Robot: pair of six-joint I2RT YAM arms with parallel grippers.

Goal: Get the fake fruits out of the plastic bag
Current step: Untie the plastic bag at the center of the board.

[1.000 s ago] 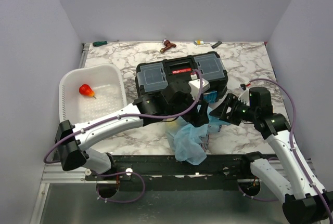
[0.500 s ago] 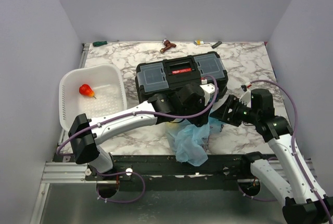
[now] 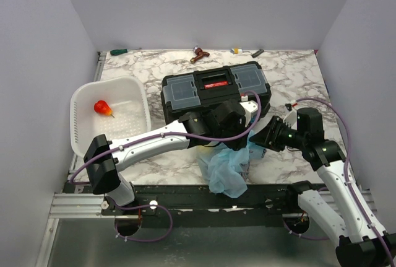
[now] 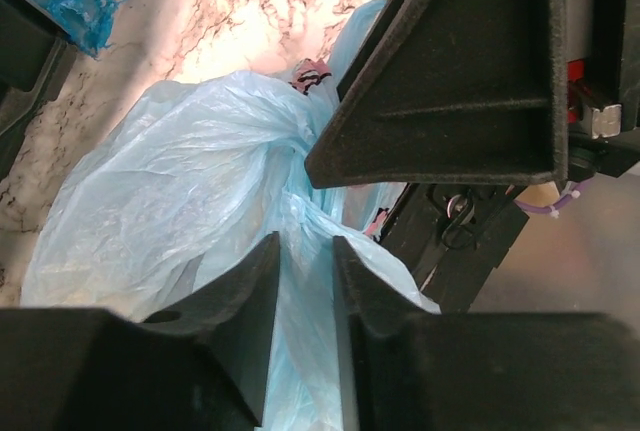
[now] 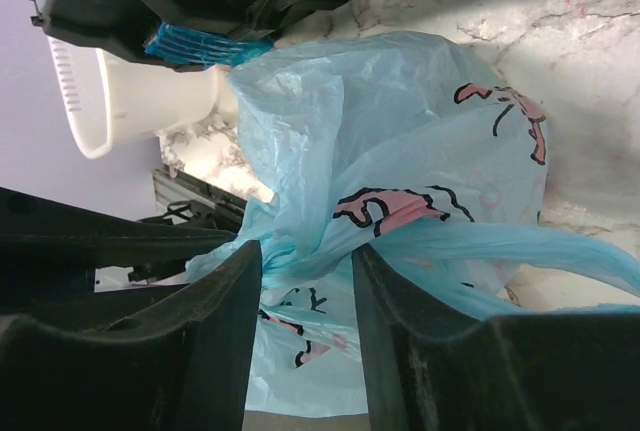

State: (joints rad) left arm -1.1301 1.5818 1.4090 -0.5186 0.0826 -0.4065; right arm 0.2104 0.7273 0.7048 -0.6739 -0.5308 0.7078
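Apparently both tools pinch plastic bag (image 3: pixel 226 168).

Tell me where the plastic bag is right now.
In the top view the plastic bag lies crumpled at the table's near edge, centre, just in front of the black toolbox, between the left gripper and the right gripper.

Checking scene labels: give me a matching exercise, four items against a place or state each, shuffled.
Items:
1. plastic bag
2. toolbox
3. red pear-shaped fruit
4. screwdriver

Places/states:
A. lying at the far left edge of the table
B. inside the white basket
C. crumpled at the near table edge
D. lid shut, mid-table

Pairs: 1-C, 2-D, 3-B, 4-A
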